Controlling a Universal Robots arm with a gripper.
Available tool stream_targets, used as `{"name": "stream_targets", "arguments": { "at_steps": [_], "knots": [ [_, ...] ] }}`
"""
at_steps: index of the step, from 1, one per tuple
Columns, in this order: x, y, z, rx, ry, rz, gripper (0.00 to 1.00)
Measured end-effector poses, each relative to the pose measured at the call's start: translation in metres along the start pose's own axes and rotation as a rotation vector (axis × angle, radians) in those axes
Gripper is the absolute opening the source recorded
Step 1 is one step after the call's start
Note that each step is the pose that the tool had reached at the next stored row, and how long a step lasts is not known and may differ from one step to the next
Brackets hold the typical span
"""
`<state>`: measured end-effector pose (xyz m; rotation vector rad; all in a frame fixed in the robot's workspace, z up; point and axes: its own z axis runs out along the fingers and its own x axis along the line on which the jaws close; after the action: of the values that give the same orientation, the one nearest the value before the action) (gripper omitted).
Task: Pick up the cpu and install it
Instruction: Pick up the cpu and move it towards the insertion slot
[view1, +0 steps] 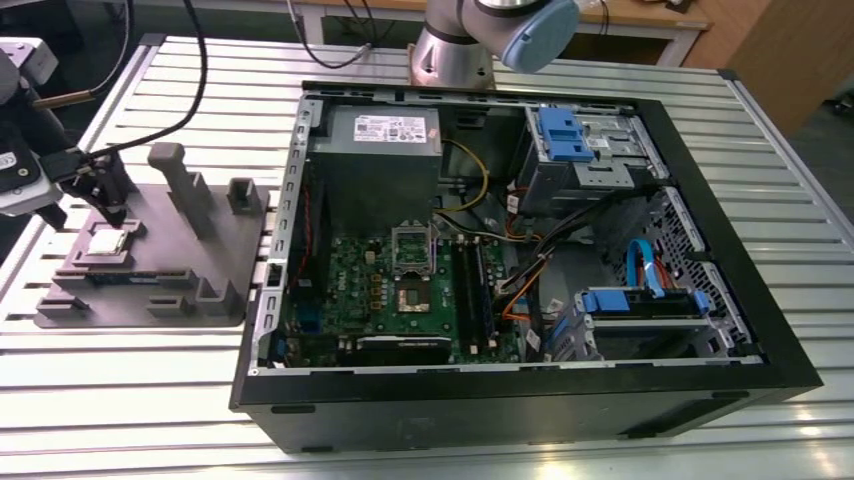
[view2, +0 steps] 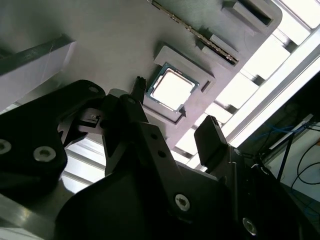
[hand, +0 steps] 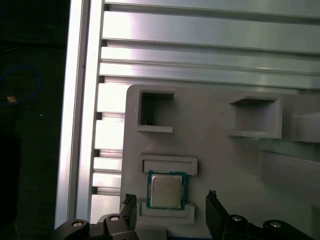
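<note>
The cpu (view1: 110, 243) is a small square chip with a shiny metal top, lying flat in a square recess of the grey fixture plate (view1: 174, 250) at the exterior view's left. My gripper (view1: 80, 205) hangs just above it, open. In both wrist views its black fingers stand apart, one on each side of the cpu (view2: 172, 89) (hand: 166, 191), with nothing between them. The gripper (view2: 172, 117) (hand: 171, 207) does not touch the chip. The green motherboard (view1: 387, 295) inside the open computer case (view1: 534, 390) shows its socket (view1: 411, 272) uncovered.
A grey power supply box (view1: 384, 140), blue drive carriers (view1: 561, 135) and loose cables (view1: 534, 270) crowd the case. The fixture plate carries upright posts (view1: 180, 180) and a memory stick (view1: 127, 278). The arm's base (view1: 461, 50) stands behind the case on the slatted metal table (view1: 134, 400).
</note>
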<state>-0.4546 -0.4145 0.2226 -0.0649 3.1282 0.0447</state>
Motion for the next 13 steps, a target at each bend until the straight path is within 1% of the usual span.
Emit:
{"name": "stream_targets", "arguments": {
  "at_steps": [3,10,11,13],
  "knots": [
    [0.0004,0.0002,0.0051,0.0000,0.0000,0.001,0.66],
    [0.0005,0.0002,0.0064,-0.0001,-0.0002,0.001,0.67],
    [0.0005,0.0002,0.0074,-0.0002,-0.0005,0.001,0.73],
    [0.0006,0.0001,0.0105,-0.0001,-0.0001,0.002,0.73]
  ]
}}
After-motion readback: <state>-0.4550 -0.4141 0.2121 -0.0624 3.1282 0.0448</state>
